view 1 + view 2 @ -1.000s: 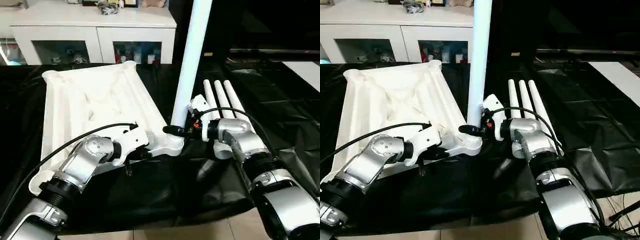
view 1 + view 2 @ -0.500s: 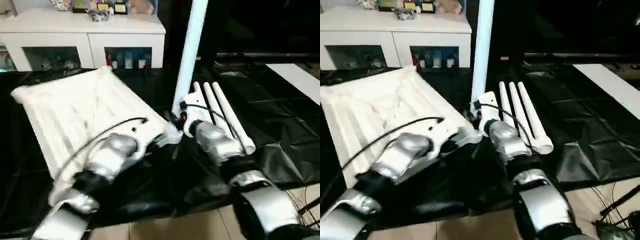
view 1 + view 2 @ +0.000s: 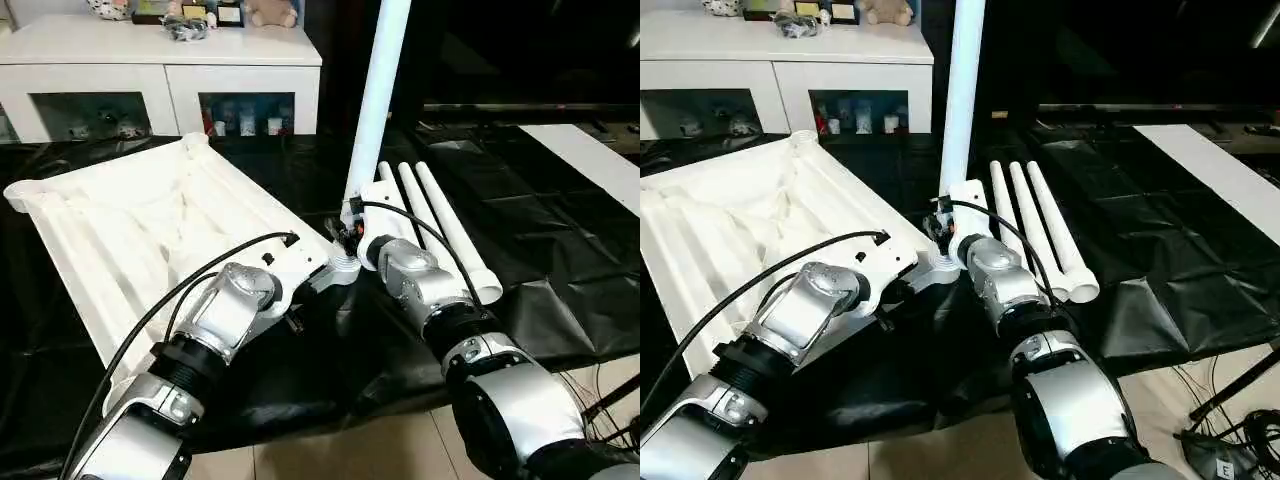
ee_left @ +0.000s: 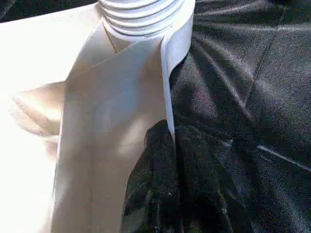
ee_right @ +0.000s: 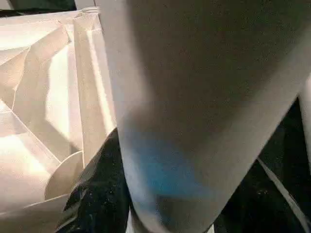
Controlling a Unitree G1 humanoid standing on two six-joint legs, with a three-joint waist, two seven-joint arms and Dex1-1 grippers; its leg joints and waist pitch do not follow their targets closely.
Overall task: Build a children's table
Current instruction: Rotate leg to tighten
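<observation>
Table top point(image 3: 150, 240) lies ribbed side up on the black-draped work table point(image 3: 560, 230), turned so that 1 corner points toward the robot; this leaves the round corner sockets facing upward, ready to take legs. 1 leg point(image 3: 378, 95) stands upright in the near corner socket point(image 3: 343, 268), rising out past the frame's upper edge. Right gripper point(image 3: 350, 232) is clamped around the base of this leg just above the socket; the right wrist view shows a black finger point(image 5: 99, 194) pressed against the tube, so the jaws are partly spread and grasping the leg. Judged purpose: a low grip gives control for seating or twisting the leg into the threaded collar seen in the left wrist view. Left gripper point(image 3: 292, 312) sits at about 7 o'clock from the socket, its fingers point(image 4: 167, 189) pinched shut on the thin edge wall of the top just below the collar. Judged purpose: it braces the top so it cannot slide or spin on the slick black cover while the other arm works the leg. 3 spare legs point(image 3: 435, 225) lie side by side on the cover at about 3 o'clock from the socket, parallel, just beside the right forearm, near for the next pick. 1 of 4 legs is placed; whether it is fully seated cannot be told. White cabinet point(image 3: 165, 70) stands at about 11 o'clock, beyond the work table.
</observation>
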